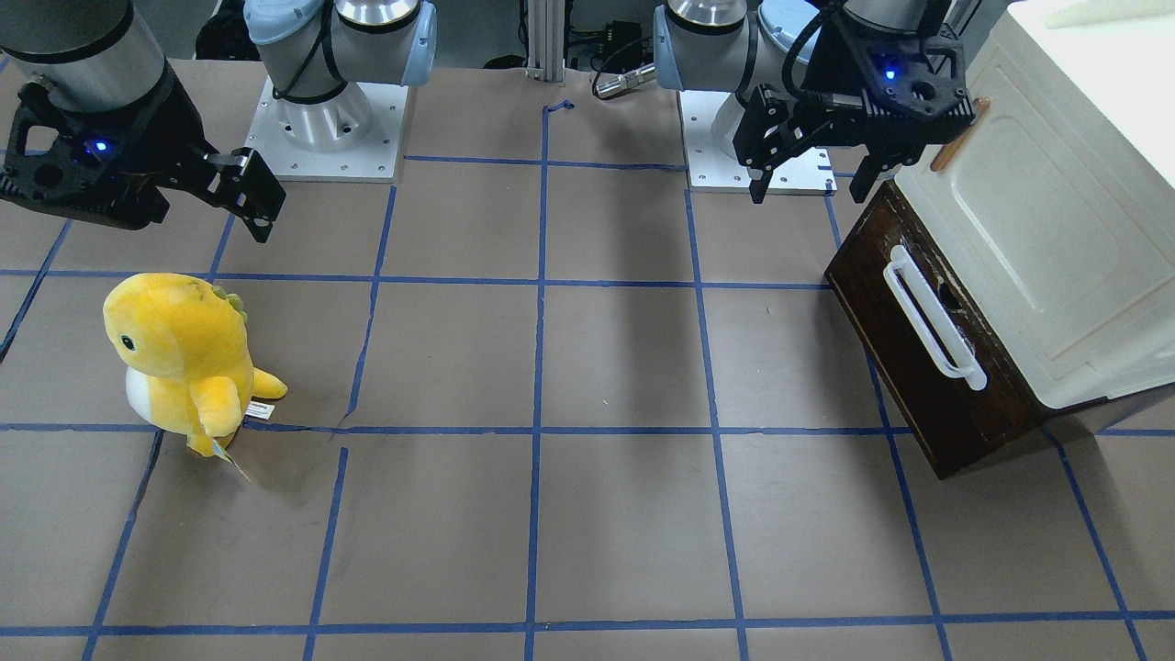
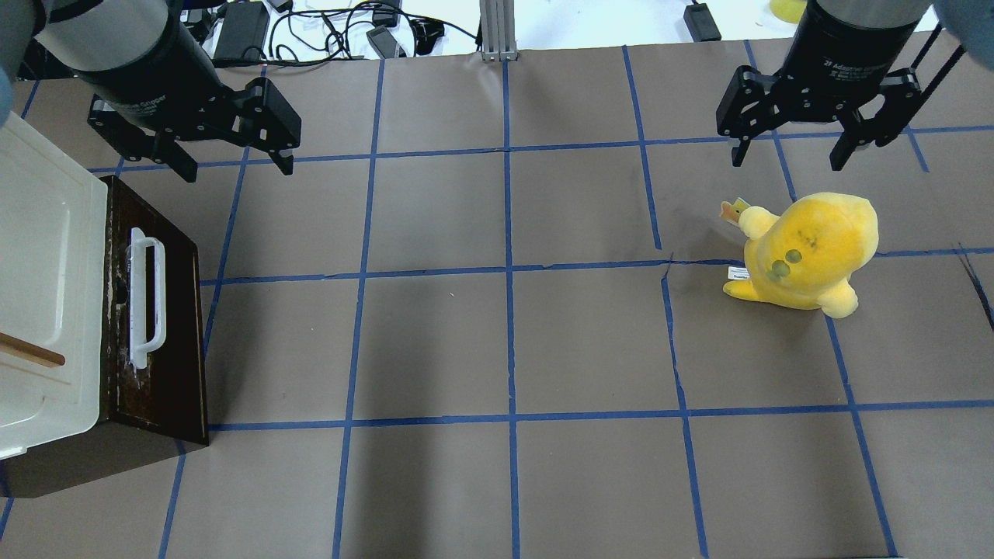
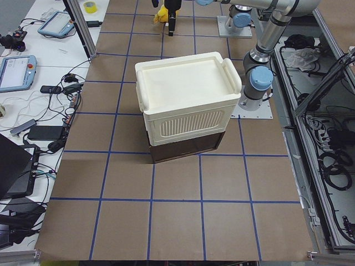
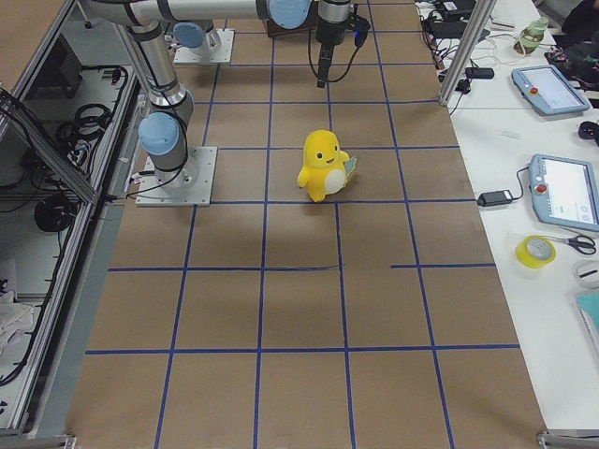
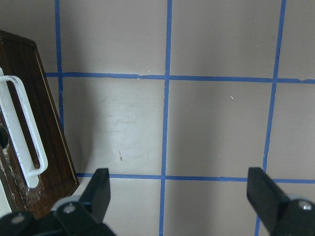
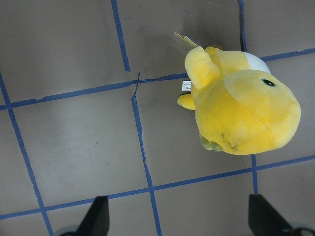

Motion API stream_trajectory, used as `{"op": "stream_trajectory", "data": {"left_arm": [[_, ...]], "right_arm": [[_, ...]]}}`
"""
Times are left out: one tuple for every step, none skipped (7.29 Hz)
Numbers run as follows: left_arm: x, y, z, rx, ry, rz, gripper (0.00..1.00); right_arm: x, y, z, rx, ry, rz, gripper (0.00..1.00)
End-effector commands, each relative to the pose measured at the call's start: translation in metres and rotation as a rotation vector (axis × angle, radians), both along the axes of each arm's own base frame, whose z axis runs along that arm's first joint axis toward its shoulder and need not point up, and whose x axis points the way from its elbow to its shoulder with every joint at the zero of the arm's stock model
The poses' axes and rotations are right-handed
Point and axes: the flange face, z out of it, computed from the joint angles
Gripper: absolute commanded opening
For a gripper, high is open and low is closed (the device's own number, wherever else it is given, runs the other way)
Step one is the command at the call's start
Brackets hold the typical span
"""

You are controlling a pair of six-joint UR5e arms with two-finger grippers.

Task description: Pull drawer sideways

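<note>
The drawer (image 1: pixel 918 386) is seen shut beneath the cream cabinet (image 1: pixel 1037 248) at the robot's left end of the table (image 1: pixel 587 514), its white bar handle (image 1: pixel 932 321) untouched. The pull is judged not yet begun, with approach, grasp and sideways draw all left to do. The left gripper (image 1: pixel 810 184) is held above the table just beside the drawer's corner, fingers spread wide and empty, pointed downward. Well apart, the right gripper (image 2: pixel 787 159) is hung near a yellow plush toy (image 2: pixel 808 252), fingers likewise parted, nothing held
</note>
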Motion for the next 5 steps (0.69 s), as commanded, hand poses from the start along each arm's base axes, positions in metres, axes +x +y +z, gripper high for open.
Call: {"op": "stream_trajectory", "data": {"left_arm": [[0.0019, -0.0082, -0.0095, 0.017, -0.004, -0.004, 1.00], [0.0012, -0.0100, -0.0109, 0.019, -0.004, -0.005, 1.00], [0.0013, -0.0123, -0.0139, 0.025, -0.005, -0.004, 1.00], [0.0010, -0.0139, -0.0159, 0.028, -0.010, -0.005, 1.00], [-0.0003, -0.0139, -0.0144, 0.025, -0.004, -0.006, 1.00]], "right_arm": [[0.0000, 0.0000, 0.0000, 0.000, 0.000, 0.000, 1.00], [-0.0008, -0.0001, 0.0000, 0.000, 0.000, -0.002, 1.00], [0.0000, 0.0000, 0.0000, 0.000, 0.000, 0.000, 1.00], [0.0000, 0.0000, 0.0000, 0.000, 0.000, 0.000, 1.00], [0.0000, 0.0000, 0.0000, 0.000, 0.000, 0.000, 1.00]]}}
